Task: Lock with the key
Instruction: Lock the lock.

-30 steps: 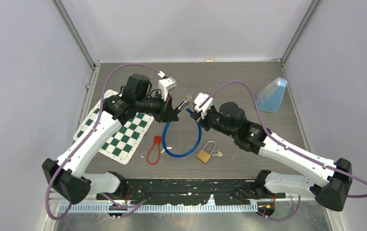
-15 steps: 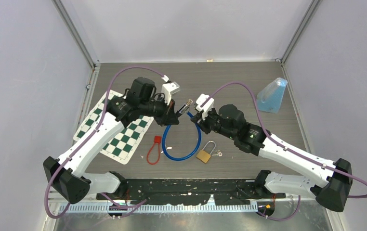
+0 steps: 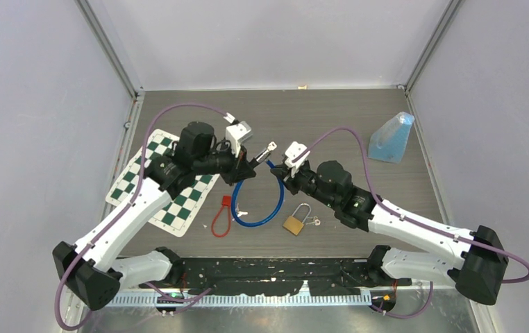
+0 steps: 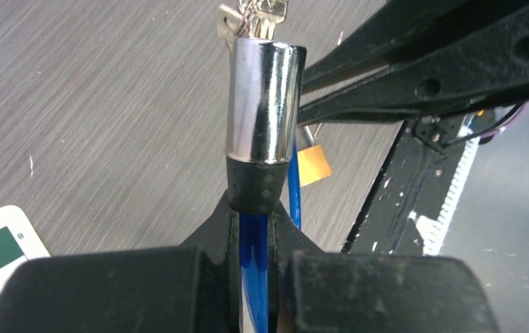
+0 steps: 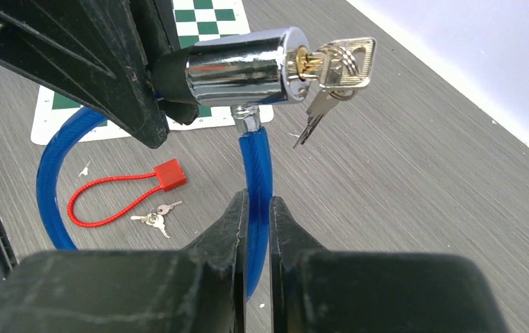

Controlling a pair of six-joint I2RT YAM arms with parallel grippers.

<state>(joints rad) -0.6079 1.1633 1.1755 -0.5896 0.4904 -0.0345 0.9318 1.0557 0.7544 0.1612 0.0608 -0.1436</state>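
A blue cable lock is held up between both arms. Its chrome cylinder [image 3: 266,151] [image 4: 262,100] [image 5: 237,67] has a key [image 5: 334,66] [image 4: 251,14] in its end, with another hanging off the ring. My left gripper [image 3: 244,165] [image 4: 256,222] is shut on the blue cable [image 4: 253,270] just behind the cylinder's black collar. My right gripper [image 3: 280,173] [image 5: 255,201] is shut on the cable's other end [image 5: 257,166], whose metal tip meets the cylinder's side. The remaining cable loop [image 3: 262,215] hangs above the table.
A brass padlock [image 3: 294,223] [image 4: 312,163] with small keys lies near the front. A red cable lock [image 3: 221,215] [image 5: 109,191] and its keys [image 5: 152,218] lie left of the loop. A chessboard mat [image 3: 171,184] sits under the left arm, a blue cone [image 3: 392,137] at the right.
Both arms have shifted slightly toward the near edge, keeping their grips. The cylinder has barely moved, and the right gripper sits a little lower under it.
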